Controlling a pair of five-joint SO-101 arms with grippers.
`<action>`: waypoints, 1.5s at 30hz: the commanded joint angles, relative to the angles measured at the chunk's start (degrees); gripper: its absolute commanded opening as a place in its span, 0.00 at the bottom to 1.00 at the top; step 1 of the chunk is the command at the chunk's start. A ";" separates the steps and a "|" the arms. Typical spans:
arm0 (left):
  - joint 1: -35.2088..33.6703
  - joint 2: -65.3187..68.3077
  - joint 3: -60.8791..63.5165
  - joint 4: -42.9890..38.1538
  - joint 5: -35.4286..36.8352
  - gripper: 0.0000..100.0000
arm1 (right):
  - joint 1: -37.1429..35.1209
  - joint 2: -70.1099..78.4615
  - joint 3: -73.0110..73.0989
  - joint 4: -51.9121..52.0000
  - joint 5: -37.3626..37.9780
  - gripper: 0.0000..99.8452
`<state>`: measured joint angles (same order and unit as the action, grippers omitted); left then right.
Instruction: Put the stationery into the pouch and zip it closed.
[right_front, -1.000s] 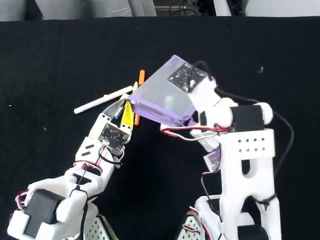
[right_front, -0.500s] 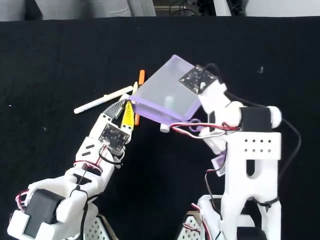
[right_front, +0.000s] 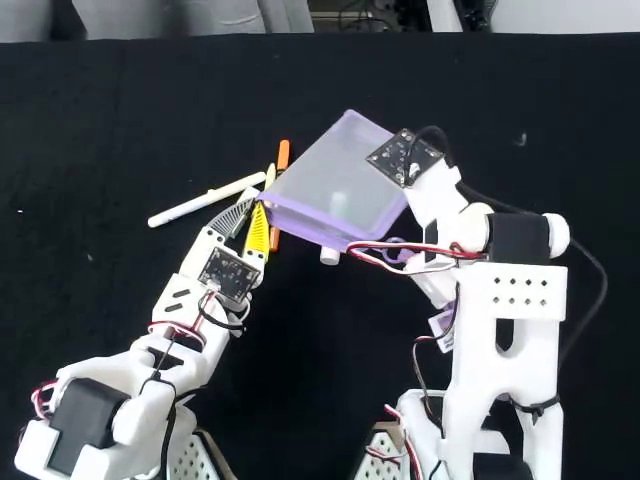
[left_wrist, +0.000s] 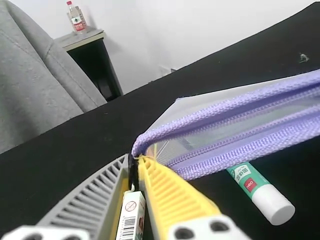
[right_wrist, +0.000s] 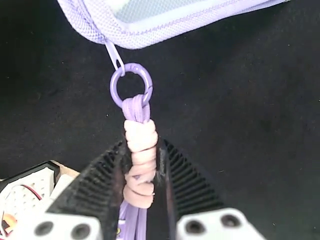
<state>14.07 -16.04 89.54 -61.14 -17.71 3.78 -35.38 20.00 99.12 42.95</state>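
**Left gripper.** My left gripper (left_wrist: 135, 160) is clenched on one end corner of the pouch (right_front: 335, 190), where the purple zip tape runs out. The grey finger and the yellow finger (left_wrist: 167, 200) press on that corner from opposite sides. In the high view this grip point sits at the pouch corner nearest the left arm.

**Right gripper.** My right gripper (right_wrist: 141, 145) is clamped on the cord (right_wrist: 141, 137) of the zip pull. The cord is knotted to a purple ring (right_wrist: 131, 85), and the ring hangs from the slider tab at the edge of the pouch. The gripper touches only the cord. The ring and the pouch edge lie just beyond the fingertips, apart from them.

**Pouch.** The pouch spans between the two grippers, with its translucent face turned up toward the high camera. I cannot tell how far the zip is drawn.

**Stationery.**
- The glue stick (left_wrist: 257, 190) lies on the black table (right_front: 100, 120), outside the pouch. It is just beside the zipped edge, between the two grip points, with one end tucked under that edge.
- The orange pen (right_front: 283, 155) lies on the table just beside the clamped corner and runs along my left gripper's yellow finger.
- The white pen (right_front: 205, 200) lies on the table near that same corner, angled away from the pouch.
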 joint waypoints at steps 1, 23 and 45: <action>-1.54 -0.44 -0.66 -0.88 -0.79 0.03 | 1.67 -1.89 -0.22 2.02 0.09 0.01; 4.09 -0.53 -5.14 15.56 -0.44 0.21 | -8.35 -1.89 1.01 2.02 -3.52 0.01; 5.23 -0.09 -13.32 21.45 7.03 0.20 | -8.62 -12.79 7.96 2.02 -1.23 0.01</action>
<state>17.76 -16.04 80.22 -39.87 -12.62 -4.22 -45.76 27.74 99.12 40.84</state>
